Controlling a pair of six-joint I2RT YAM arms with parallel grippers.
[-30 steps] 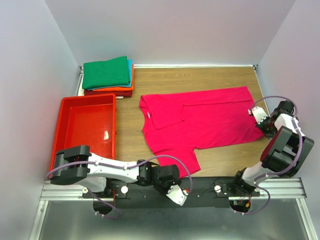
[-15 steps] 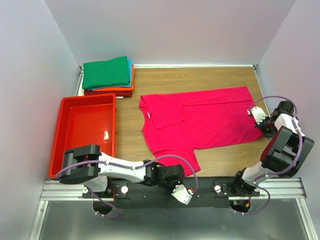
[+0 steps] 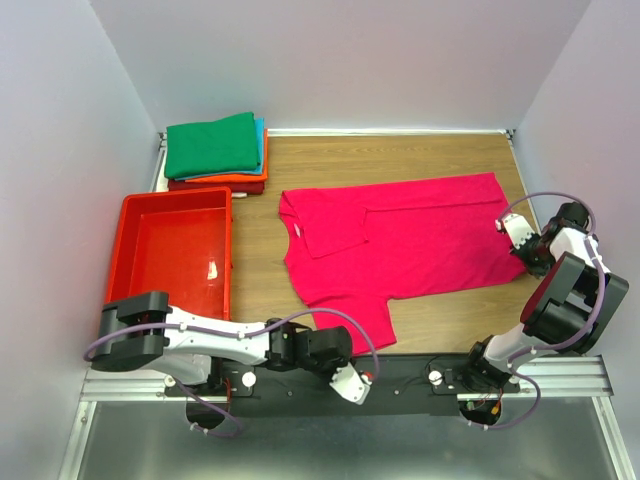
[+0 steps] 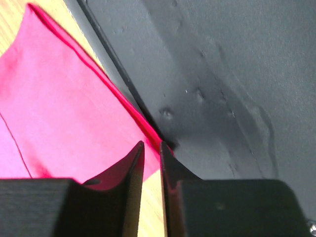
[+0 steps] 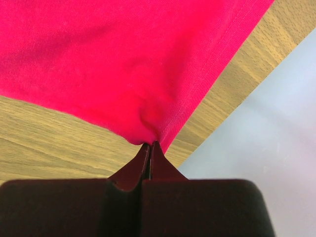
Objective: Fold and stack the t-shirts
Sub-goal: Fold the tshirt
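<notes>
From above, the magenta-pink t-shirt [image 3: 400,240] lies spread flat on the wooden surface [image 3: 400,155], right of centre. In the far left corner sit 4 folded shirts in 1 stack: green shirt [image 3: 212,145] on top, then teal-blue shirt [image 3: 262,130], orange shirt [image 3: 248,177] and dark red shirt [image 3: 215,186]. A red tray [image 3: 120,240] stands just in front of the stack. The left fingers [image 3: 350,382] hang low over the black base rail [image 3: 410,385], just beside the t-shirt's near sleeve. The right fingers [image 3: 520,232] sit at the t-shirt's right edge.

The left wrist view shows the left fingers [image 4: 138,152] drawn almost together, with only a thin slit between them and no cloth in it. The t-shirt's [image 4: 59,98] hem runs just past their tips, along the rail [image 4: 207,74].

The right wrist view shows the right fingers [image 5: 146,151] clenched on a corner of the t-shirt [image 5: 123,59]. The cloth puckers at their tips, above the wood [image 5: 49,128] and beside a pale wall [image 5: 276,123].
</notes>
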